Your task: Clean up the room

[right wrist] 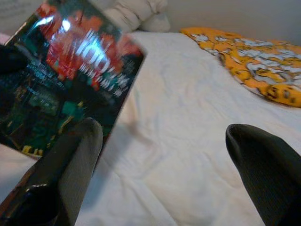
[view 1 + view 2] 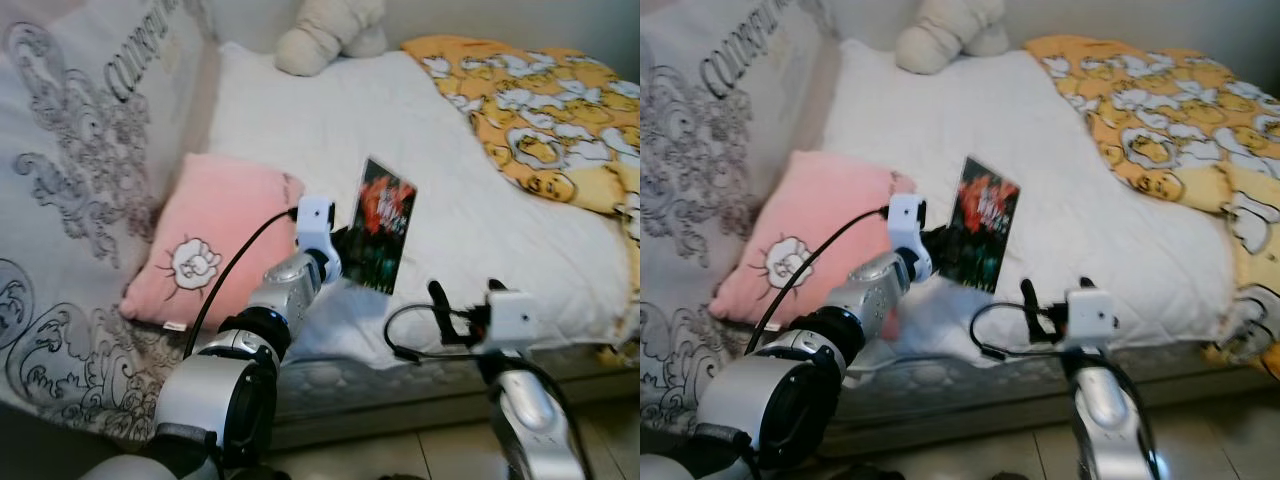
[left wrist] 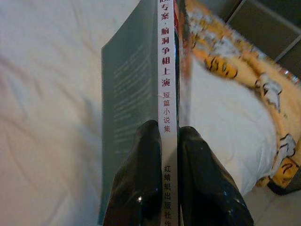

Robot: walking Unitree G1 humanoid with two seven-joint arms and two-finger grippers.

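Presently listed: one book (image 2: 383, 226), dark cover with red artwork, held upright above the white bed (image 2: 300, 120), clamped by its spine in the left gripper (image 3: 169, 136), jaws closed on it. Right gripper (image 1: 162, 136) at five o'clock of the book, low near the bed's edge, jaws spread wide and empty. Pink pillow (image 2: 210, 240) at nine o'clock; yellow blanket (image 2: 540, 110) at two o'clock; plush toy (image 2: 325, 35) at twelve. Handling advice: keep the spine grip firm and carry level, as a thin paperback probably swings or slips.
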